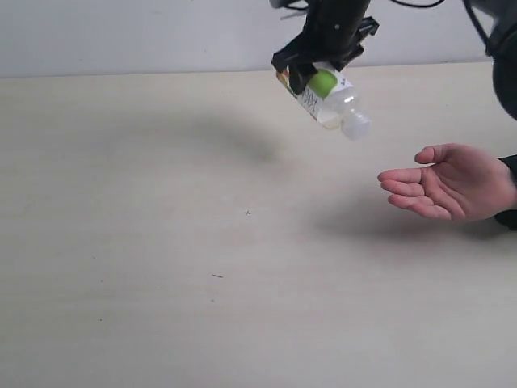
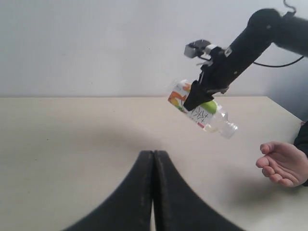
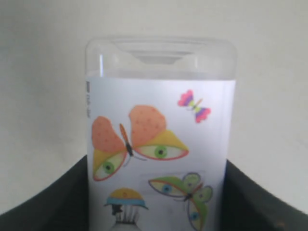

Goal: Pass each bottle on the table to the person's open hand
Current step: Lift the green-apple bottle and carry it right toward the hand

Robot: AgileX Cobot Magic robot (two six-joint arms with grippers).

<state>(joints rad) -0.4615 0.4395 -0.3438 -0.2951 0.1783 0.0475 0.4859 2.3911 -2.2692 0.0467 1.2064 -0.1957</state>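
Observation:
A clear bottle with a white green-apple label [image 1: 327,95] hangs tilted in the air, cap end pointing down toward the right, with my right gripper [image 1: 317,58] shut on its body. The right wrist view is filled by that bottle [image 3: 159,144], its butterfly label showing between the two black fingers [image 3: 57,202]. The person's open hand [image 1: 452,184] is held palm up above the table [image 1: 161,242] at the right, lower than the bottle and apart from it. My left gripper [image 2: 153,153] is shut and empty, high over the table. I see no other bottles.
In the left wrist view the right arm [image 2: 250,41] reaches in from the upper right with the bottle [image 2: 202,111], and the hand [image 2: 285,163] is at the right edge. A pale wall stands behind the table's far edge.

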